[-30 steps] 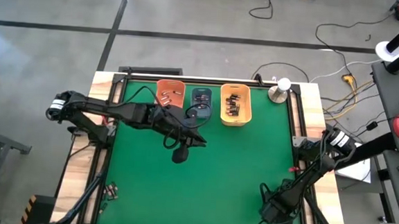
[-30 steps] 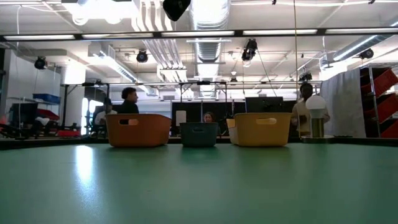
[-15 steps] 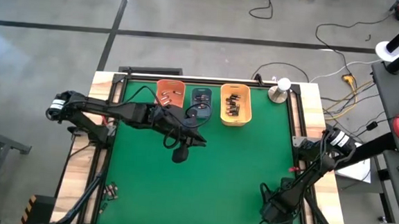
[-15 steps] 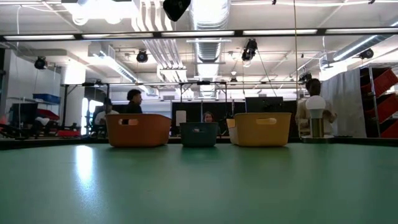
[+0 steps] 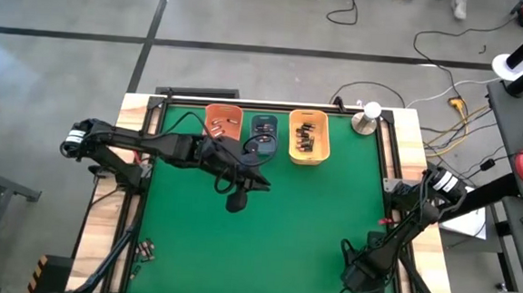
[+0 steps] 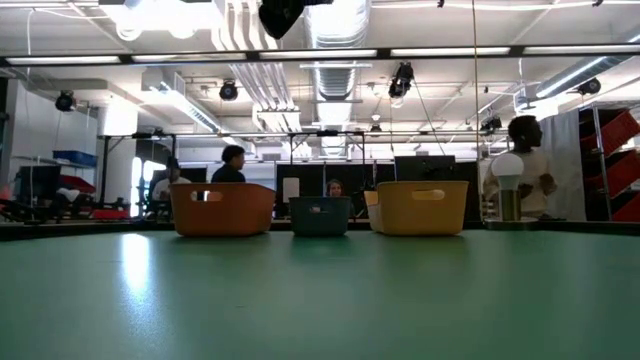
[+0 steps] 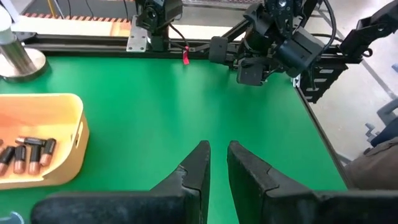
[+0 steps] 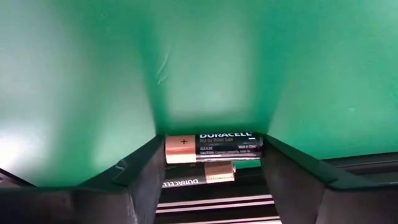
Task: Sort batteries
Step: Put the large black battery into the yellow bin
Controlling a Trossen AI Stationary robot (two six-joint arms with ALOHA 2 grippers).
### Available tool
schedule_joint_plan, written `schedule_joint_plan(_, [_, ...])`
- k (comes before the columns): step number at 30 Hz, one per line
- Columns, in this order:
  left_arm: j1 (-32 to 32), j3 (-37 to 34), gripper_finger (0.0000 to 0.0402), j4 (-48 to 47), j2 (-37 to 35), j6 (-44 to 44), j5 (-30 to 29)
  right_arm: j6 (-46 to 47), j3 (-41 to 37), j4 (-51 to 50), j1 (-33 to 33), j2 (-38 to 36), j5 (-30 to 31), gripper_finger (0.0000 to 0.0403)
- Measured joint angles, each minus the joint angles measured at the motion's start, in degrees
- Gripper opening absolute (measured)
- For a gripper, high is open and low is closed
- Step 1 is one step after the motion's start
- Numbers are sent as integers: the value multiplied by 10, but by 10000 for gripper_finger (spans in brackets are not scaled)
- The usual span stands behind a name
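Right tool [image 8: 214,163] clenched on one battery [image 8: 213,147]; left tool [image 7: 217,158] nearly closed, empty, beside three bins [image 5: 308,137].

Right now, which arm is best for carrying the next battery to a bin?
Right: the right gripper has a battery between its fingers. The left gripper holds nothing.

Two arms in matte black are showing as chains of boxy, rounded segments, each with a pale silvery-white collar near its base and thin black cables trailing along it. The left hand [image 7: 216,163] is ending in two flat, dark, wedge-shaped fingers with squared tips, and the right hand [image 8: 212,163] is showing two broad, dark, angular fingers. A small red tag is hanging beside the right arm's black, blocky base.
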Motion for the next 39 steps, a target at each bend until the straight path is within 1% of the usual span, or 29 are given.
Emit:
schedule_joint_plan(3, [0,0,36,-20,0,-8,0,-11,4,-2,0,0,7,231])
schedule_joint_plan(9, [0,0,36,-61,-2,-19,0,-25,14,-12,0,0,23,240])
schedule_joint_plan(14, [0,0,36,-86,-6,-21,0,-48,42,-48,-7,-1,62,231])
schedule_joint_plan(18, [-1,-5,36,-96,-10,-21,0,-77,68,-77,-21,-3,89,235])
schedule_joint_plan(23, [-2,-40,36,-98,-33,-34,0,-111,97,-111,-45,-3,131,241])
schedule_joint_plan(26, [-6,-80,36,-86,-60,-56,0,-140,119,-127,-65,-3,164,234])
schedule_joint_plan(31, [-24,-165,36,-33,-115,-114,0,-198,158,-152,-112,-3,218,230])
schedule_joint_plan(35, [-53,-228,36,40,-153,-172,0,-258,190,-187,-162,-3,247,237])
schedule_joint_plan(39, [-87,-272,36,121,-176,-203,0,-326,234,-216,-222,-3,292,233])
